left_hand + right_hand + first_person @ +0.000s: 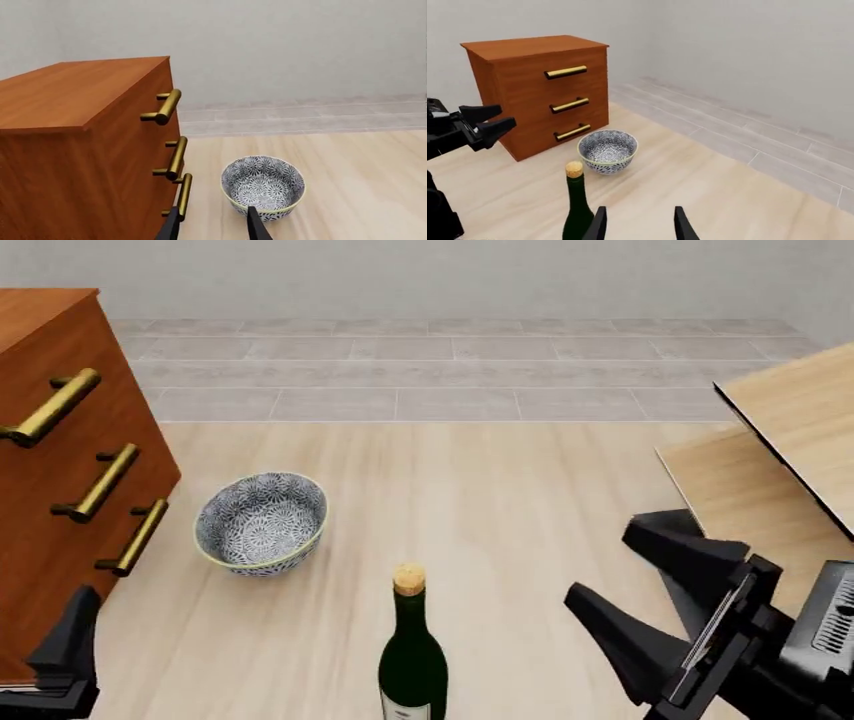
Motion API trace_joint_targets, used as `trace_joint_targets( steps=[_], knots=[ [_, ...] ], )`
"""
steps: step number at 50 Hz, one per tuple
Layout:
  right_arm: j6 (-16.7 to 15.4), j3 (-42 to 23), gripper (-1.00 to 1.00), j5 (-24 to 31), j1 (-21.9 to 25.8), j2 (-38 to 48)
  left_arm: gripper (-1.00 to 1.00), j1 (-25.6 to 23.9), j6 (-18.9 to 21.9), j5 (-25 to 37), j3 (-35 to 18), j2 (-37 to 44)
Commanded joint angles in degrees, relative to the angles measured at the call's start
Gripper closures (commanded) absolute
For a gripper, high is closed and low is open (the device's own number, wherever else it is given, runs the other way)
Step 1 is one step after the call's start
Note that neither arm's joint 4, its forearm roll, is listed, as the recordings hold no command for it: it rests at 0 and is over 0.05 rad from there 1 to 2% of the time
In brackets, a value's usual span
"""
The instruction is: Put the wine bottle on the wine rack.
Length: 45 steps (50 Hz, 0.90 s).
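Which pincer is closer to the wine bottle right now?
Right. The right pincer is open just beside the wine bottle; the left pincer sits farther off by the drawer cabinet.

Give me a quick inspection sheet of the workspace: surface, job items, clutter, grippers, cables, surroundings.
Surface: light wood table, nothing spilled.
Wine bottle: upright, corked, near the front edge, not held.
Wine rack: pale panels at the right, no bottle seen on it.
Clutter: patterned bowl, upright beside the drawer cabinet, whose drawers are shut.
Left gripper: open, holding nothing, pointing toward the bowl.
Right gripper: open, holding nothing, bottle just beside it.
Cables: nothing seen.
Surroundings: grey tiled floor, plain wall.
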Motion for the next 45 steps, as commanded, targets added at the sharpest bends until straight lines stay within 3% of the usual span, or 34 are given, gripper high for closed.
trace_joint_targets(
  steps=[1, 28, 45],
  knots=[
    [0.4, -0.4, -1.00, -4.0, 3.1, 4.2, -1.00, 0.0, -0.1, -0.2, -0.1, 0.0],
    [1.4, -3.1, -1.00, -13.3, 9.4, 16.0, -1.00, 0.6, 0.0, 0.5, -0.5, 0.0],
    [1.5, -5.1, -1.00, -16.5, 12.2, 20.7, -1.00, 0.7, -0.5, 0.3, -0.4, 0.0]
  ],
)
